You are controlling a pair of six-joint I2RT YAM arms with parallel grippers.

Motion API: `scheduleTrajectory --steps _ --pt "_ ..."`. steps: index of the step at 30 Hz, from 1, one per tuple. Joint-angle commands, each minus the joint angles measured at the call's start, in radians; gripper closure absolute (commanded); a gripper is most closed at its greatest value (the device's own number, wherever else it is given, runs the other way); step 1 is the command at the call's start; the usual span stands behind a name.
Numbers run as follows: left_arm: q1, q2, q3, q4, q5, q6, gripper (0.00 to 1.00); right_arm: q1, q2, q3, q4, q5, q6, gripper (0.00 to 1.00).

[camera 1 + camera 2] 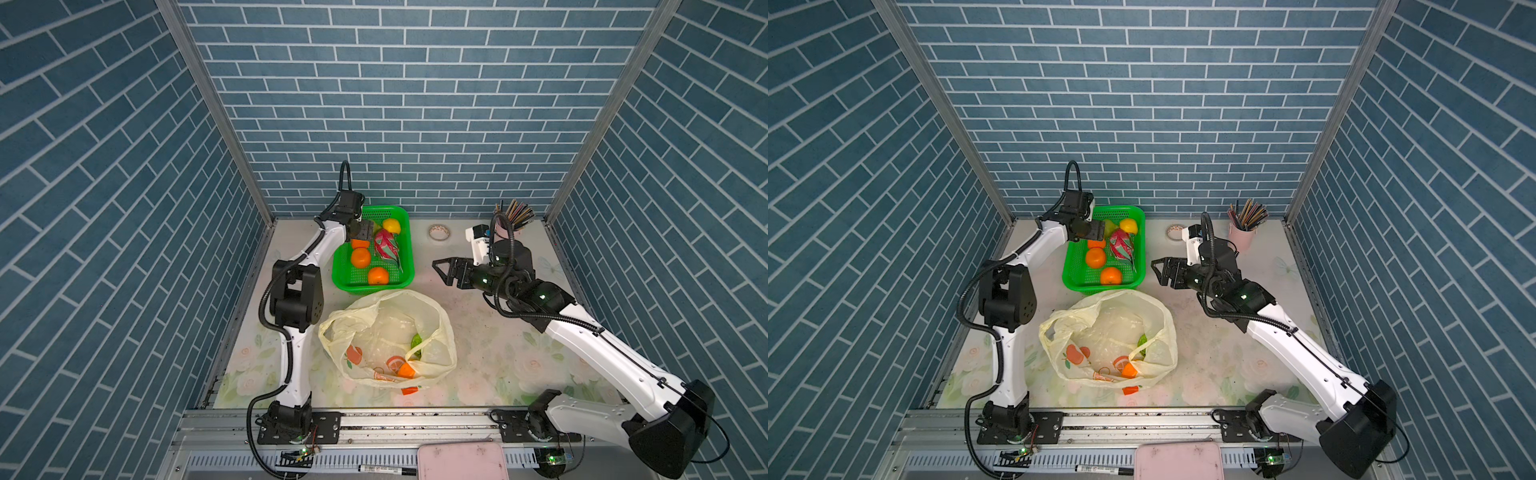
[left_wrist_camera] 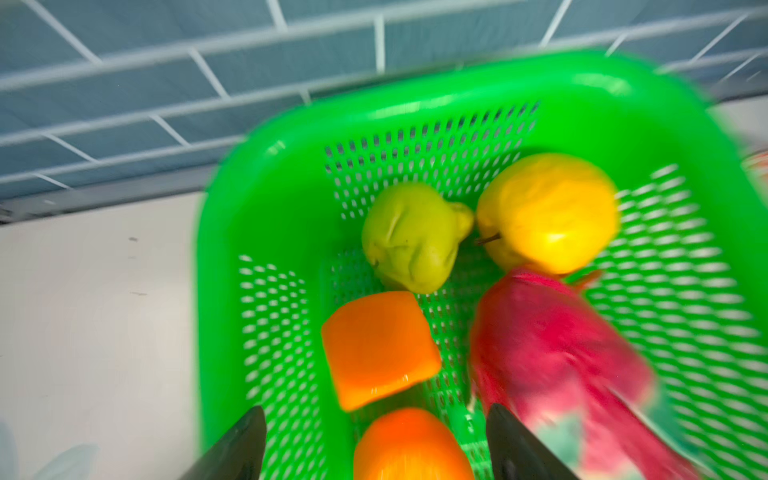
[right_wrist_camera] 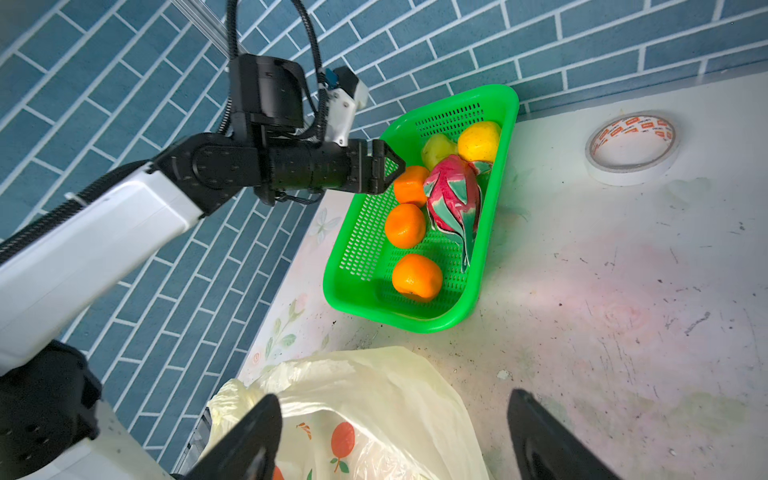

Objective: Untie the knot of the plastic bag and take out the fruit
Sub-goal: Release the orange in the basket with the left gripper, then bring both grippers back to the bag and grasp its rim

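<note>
Toward the back of the desk (image 1: pixel 478 332), a green basket (image 1: pixel 409 253) is set with its long axis running back to front. Six fruit are held in it: three oranges (image 1: pixel 360 258), a yellow fruit (image 1: pixel 392 225), a green fruit (image 2: pixel 409 239) and a dragon fruit (image 1: pixel 386 245). The dragon fruit is laid lengthwise along the basket, its green-scaled tip pointed toward the front right. Just in front of the basket the plastic bag (image 1: pixel 390 324) is spread on the desk, its mouth turned upward and gaping wide, its handle strips (image 1: pixel 422 353) lying as loose loops. Inside it a second green fruit (image 1: pixel 417 342) and one more orange (image 1: pixel 406 370) are seen near the front right side. A pink cup (image 1: pixel 1241 240) at the back right is filled with coloured sticks (image 1: pixel 1248 214).

The left fingers (image 2: pixel 239 451) are held wide apart with nothing gripped, above the basket's back left corner, an orange lying below the gap. The right fingers (image 1: pixel 441 262) are likewise spread wide and empty, raised over bare desk to the right of the basket and pointed toward it. The bag is found below and in front of them, untouched.
</note>
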Motion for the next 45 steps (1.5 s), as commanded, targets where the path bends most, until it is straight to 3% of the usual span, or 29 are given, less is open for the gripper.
scheduleTrajectory --steps 1,12,16,22,30,41,45 --pt "0.006 -0.130 -0.105 0.040 0.028 -0.039 0.16 -0.003 -0.049 -0.017 0.021 -0.025 0.027 0.15" --pt "-0.031 -0.694 -0.530 0.175 0.199 -0.184 0.16 0.033 -0.144 -0.077 -0.003 -0.084 0.044 0.18" --pt "-0.106 -0.896 -0.622 0.179 0.217 -0.219 0.16 0.071 -0.152 -0.097 -0.022 -0.095 0.042 0.20" --pt "-0.280 -1.082 -0.693 0.099 0.174 -0.270 0.17 0.169 -0.125 -0.106 -0.059 -0.064 0.023 0.23" --pt "-0.523 -1.146 -0.707 -0.047 0.162 -0.344 0.24 0.287 -0.042 -0.156 -0.062 0.004 0.053 0.28" --pt "-0.638 -1.179 -0.983 0.048 0.307 -0.465 0.30 0.373 0.070 -0.284 -0.040 -0.011 0.078 0.35" --pt "-0.662 -1.189 -1.097 0.144 0.309 -0.470 0.30 0.385 0.113 -0.313 -0.108 0.063 0.076 0.35"
